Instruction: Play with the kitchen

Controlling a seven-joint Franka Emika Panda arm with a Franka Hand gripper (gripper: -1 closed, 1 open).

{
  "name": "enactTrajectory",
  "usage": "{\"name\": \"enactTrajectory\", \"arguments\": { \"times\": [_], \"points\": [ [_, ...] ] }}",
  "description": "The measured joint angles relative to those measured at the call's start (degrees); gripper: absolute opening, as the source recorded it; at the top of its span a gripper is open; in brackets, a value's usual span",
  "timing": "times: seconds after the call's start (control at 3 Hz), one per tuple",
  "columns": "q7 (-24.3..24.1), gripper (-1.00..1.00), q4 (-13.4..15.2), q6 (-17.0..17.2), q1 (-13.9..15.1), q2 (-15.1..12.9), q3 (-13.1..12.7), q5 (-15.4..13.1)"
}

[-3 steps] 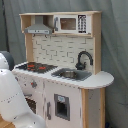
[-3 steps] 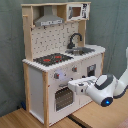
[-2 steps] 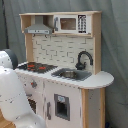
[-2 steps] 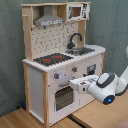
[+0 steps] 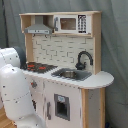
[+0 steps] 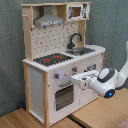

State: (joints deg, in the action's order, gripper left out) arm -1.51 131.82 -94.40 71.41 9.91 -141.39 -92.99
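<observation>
- In the first exterior view, the kitchen [image 5: 65, 70] fills the centre and right of the frame, white below with light-wood sides.
- A grey hood [image 5: 38, 27] sits at upper left under the top shelf, and a toy microwave [image 5: 72, 23] is beside it toward the upper right.
- The black faucet [image 5: 84, 59] curves over the sink [image 5: 70, 74] at mid-frame; the red-ringed hob [image 5: 37, 66] lies to the sink's left.
- The white arm [image 5: 15, 92] bulks across the lower left, hiding part of the cabinet front; the tool is not seen here.
- In the second exterior view, the kitchen [image 6: 60, 60] stands in the left and centre on a wooden bench [image 6: 30, 119].
- The hood [image 6: 49, 20] is at upper centre, the faucet [image 6: 75, 40] just right of centre, the hob [image 6: 50, 59] at centre left.
- The oven door [image 6: 64, 96] is at lower centre.
- The arm [image 6: 107, 82] reaches in from the right edge, and the tool [image 6: 75, 80] is out in front of the cabinet, short of touching it; whether it is wide or narrow I cannot tell.
</observation>
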Motion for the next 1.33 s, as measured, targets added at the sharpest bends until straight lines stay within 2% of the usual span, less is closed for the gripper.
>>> {"name": "enactTrajectory", "arguments": {
  "times": [0.33, 0.67, 1.33],
  "points": [
    [-0.92, 1.00, 2.39, -1.87, 0.31, -2.48, 2.52, -3.72],
    [-3.69, 1.00, 5.24, -3.04, 1.17, -4.92, 3.60, -6.95],
    [-4.04, 1.00, 10.53, -3.00, 1.28, -13.74, 3.61, -12.79]
  ]
}}
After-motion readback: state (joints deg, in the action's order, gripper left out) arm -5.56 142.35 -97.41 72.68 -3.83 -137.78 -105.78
